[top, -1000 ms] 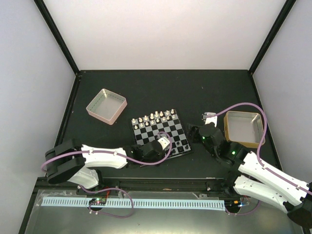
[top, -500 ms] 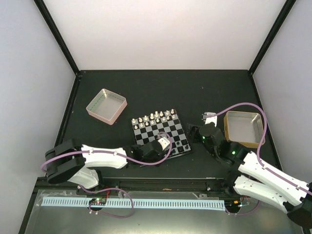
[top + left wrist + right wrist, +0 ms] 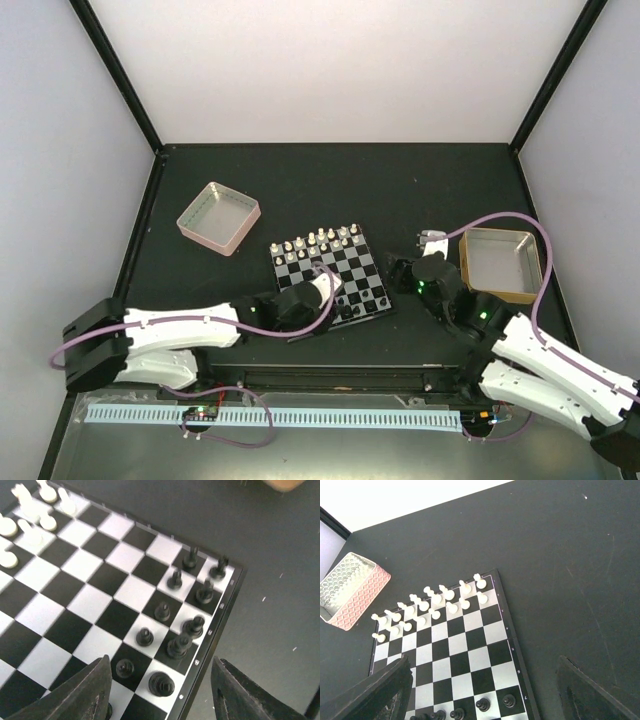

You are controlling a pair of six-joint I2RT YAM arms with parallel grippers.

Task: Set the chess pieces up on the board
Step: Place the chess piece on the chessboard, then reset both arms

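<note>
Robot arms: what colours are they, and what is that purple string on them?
The left arm and right arm are white tubes with black joints. The purple string is a cable running along each arm. The right arm shows small green lights. The fingers are dark grey and chunky.

No readable text, label, brand or number on the board or chess pieces

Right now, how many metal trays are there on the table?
2. A pink-sided tray lies off to the far left of the chessboard. A tan-sided tray lies to the board's right. The arms cover part of the near side, so another could be hidden there.
</note>
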